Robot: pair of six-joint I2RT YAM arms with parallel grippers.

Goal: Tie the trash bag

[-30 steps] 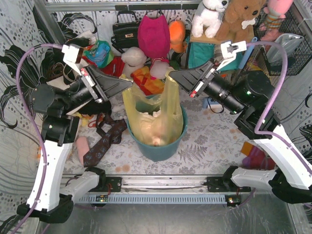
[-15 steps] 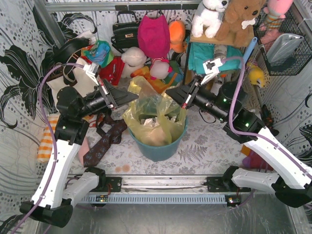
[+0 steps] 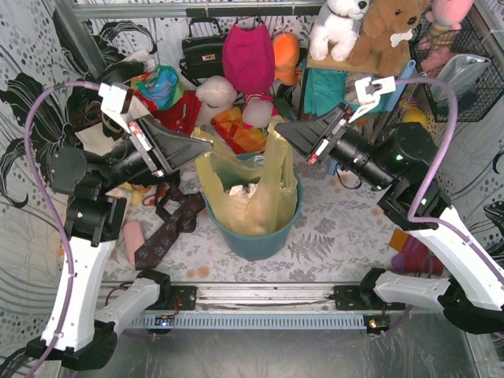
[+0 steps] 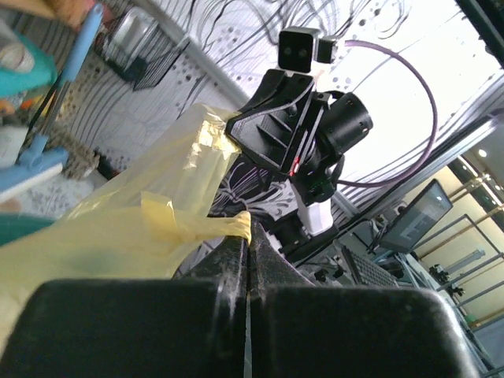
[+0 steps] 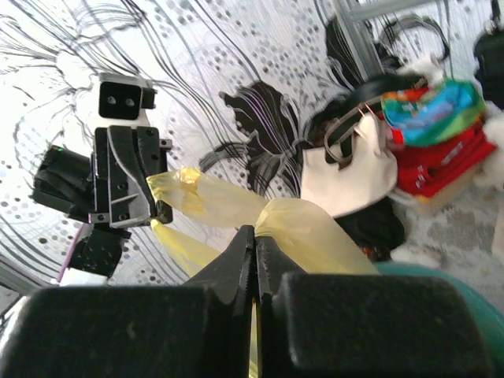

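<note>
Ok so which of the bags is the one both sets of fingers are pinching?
The translucent yellow trash bag lining the teal bin; the black handbag and cream tote are untouched.

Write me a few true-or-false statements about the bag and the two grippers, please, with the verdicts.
1. The left gripper is shut on the yellow bag. True.
2. The right gripper is open and holds nothing. False: it is shut on the bag's other handle.
3. The bag sits in a teal bin. True.
4. The bag is already tied. False: its handles are held apart, unknotted.
</note>
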